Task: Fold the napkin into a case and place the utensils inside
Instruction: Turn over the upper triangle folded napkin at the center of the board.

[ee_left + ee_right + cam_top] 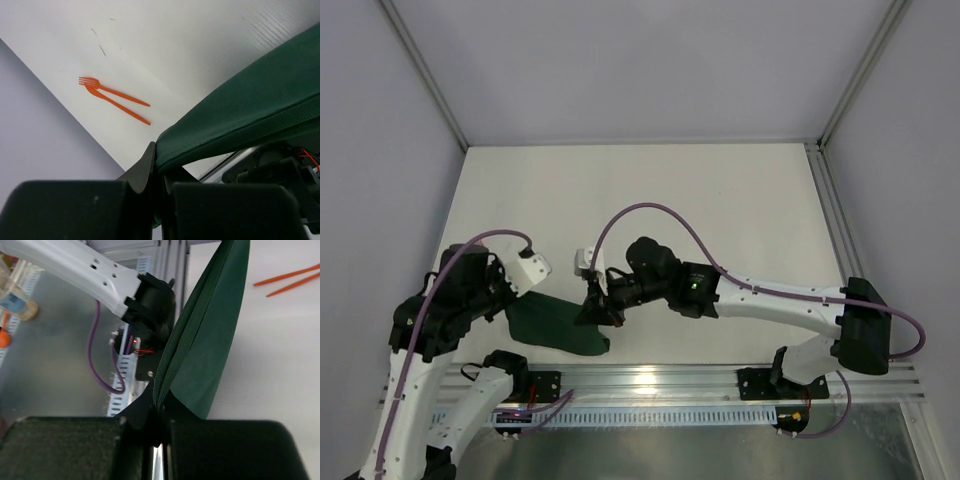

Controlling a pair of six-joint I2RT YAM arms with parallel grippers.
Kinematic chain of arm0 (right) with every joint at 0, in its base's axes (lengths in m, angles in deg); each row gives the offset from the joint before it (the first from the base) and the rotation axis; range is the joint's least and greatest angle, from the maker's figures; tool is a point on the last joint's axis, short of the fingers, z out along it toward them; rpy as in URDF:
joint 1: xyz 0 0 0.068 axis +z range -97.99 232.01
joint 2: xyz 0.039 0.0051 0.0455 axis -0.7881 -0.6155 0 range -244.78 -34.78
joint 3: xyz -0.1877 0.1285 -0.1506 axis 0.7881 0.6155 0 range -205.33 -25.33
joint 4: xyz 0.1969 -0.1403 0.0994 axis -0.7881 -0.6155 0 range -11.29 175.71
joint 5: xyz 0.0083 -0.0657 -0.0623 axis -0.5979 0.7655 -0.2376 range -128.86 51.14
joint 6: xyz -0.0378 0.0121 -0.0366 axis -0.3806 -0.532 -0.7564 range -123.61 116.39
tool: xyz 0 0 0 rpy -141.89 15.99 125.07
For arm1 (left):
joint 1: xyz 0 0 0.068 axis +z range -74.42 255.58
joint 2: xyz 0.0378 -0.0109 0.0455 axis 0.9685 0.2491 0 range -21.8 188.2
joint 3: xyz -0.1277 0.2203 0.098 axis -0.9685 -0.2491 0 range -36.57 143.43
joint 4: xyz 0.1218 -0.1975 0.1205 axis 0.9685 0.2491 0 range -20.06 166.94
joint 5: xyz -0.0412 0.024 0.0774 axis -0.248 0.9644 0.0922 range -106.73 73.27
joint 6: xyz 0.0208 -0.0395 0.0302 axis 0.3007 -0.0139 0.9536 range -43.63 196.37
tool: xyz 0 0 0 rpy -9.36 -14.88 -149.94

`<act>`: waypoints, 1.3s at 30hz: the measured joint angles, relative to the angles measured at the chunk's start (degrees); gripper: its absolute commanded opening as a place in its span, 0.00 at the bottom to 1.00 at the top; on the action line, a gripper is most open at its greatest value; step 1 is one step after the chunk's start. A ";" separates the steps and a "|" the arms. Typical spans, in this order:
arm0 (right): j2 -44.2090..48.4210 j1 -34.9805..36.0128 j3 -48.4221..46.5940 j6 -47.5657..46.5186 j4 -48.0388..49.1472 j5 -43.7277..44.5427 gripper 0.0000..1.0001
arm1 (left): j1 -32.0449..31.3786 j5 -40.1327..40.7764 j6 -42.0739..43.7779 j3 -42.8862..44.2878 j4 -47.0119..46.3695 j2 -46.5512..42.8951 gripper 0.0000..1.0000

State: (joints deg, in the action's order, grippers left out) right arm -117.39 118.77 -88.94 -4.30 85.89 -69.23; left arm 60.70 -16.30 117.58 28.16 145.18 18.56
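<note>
hidden: utensils only show in the wrist views, lying on the table apart from the cloth
napkin: folded, strung between both grippers near the front edge
left gripper: clamped on one end
right gripper: pinching the other end

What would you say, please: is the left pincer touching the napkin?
Touching. The left wrist view shows the left pincer shut on an edge of the napkin.
</note>
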 measured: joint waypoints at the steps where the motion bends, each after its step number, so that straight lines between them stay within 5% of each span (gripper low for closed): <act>1: 0.00 0.74 -0.02 1.53 0.66 -0.11 0.04 | 0.00 -0.04 0.00 0.44 0.74 -0.79 0.00; 8: -1.11 1.75 0.59 14.47 7.54 -3.69 0.04 | 0.02 0.13 0.85 1.79 2.82 -3.98 0.00; 13: -5.09 -3.23 2.91 22.40 12.20 -9.20 0.04 | 0.28 0.33 2.99 0.31 2.62 3.28 0.00; 19: -14.71 -19.96 8.13 33.00 22.18 -16.31 0.04 | 0.44 -0.81 6.32 2.36 -4.59 27.19 0.00; 28: -31.69 -35.74 3.28 38.56 25.83 -19.19 0.04 | -0.04 -5.62 8.76 22.91 -13.40 64.37 0.06; 39: -33.94 -41.00 2.14 35.69 17.05 -14.01 0.04 | 0.76 -4.48 6.27 38.97 -19.17 81.33 0.39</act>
State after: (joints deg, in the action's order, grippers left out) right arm -151.33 77.77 -86.80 31.40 102.94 -83.24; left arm 61.47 -20.78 123.85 67.13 126.01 99.89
